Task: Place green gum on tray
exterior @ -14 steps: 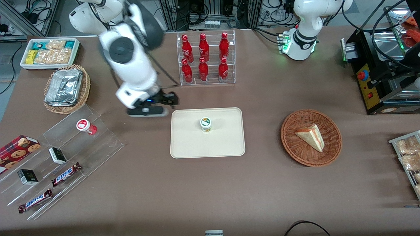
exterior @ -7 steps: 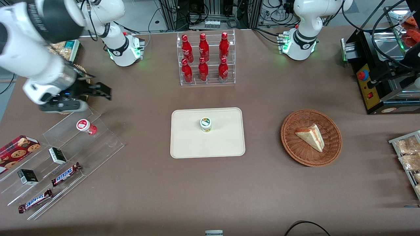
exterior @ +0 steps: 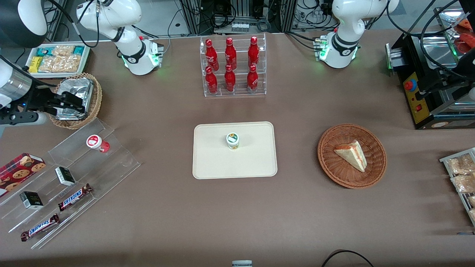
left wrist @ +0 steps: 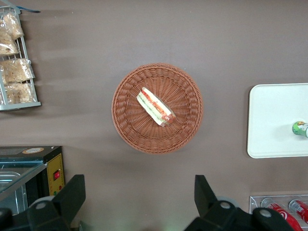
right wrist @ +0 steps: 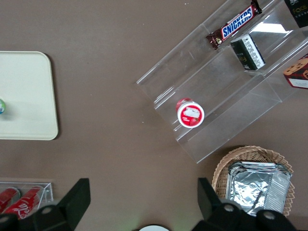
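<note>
Nearest the front camera, at the working arm's end of the brown surface [exterior: 237, 215], a clear acrylic step stand [exterior: 70, 178] carries two Snickers bars [exterior: 75, 197], two small dark boxes [exterior: 65, 175], one cookie box [exterior: 20, 168] and one red gum bottle [exterior: 97, 142] with a white lid.

Farther from the camera, about midway along the surface, lies one cream tray [exterior: 207, 163]. One green gum [exterior: 232, 140] stands upright on it, near its middle, with nothing touching it. Beside the tray, toward the parked arm's end, one round wicker basket [exterior: 330, 167] holds a single sandwich wedge [exterior: 351, 155].

The gripper [exterior: 72, 104] hangs at the working arm's end, well apart from the tray, in front of a smaller wicker basket [exterior: 97, 96] that holds a stack of foil containers [exterior: 74, 97]. Its jaws are spread wide and empty; in the right wrist view the gripper [right wrist: 143, 207] has both black fingers [right wrist: 77, 199] set far apart, with the red gum bottle [right wrist: 190, 113] and the edge of the tray [right wrist: 33, 96] below.

Farther still, a clear rack [exterior: 233, 65] holds six red cola bottles [exterior: 230, 79], three in each of two rows, and a white bin [exterior: 57, 59] holds snack packets.
</note>
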Action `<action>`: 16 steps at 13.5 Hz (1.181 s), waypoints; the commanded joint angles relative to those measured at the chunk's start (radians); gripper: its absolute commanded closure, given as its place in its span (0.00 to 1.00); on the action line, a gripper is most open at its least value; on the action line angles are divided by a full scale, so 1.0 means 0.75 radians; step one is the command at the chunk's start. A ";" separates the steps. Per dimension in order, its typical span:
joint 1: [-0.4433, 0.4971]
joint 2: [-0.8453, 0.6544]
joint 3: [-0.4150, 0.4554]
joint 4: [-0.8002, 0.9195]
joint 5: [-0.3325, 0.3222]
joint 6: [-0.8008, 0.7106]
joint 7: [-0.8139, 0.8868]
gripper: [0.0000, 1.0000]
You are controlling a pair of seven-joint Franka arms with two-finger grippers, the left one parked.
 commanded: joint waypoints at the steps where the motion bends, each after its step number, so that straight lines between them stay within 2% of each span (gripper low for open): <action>1: -0.001 -0.007 -0.028 0.016 -0.021 -0.032 -0.038 0.01; 16: -0.056 0.140 -0.084 0.151 -0.021 -0.012 -0.134 0.01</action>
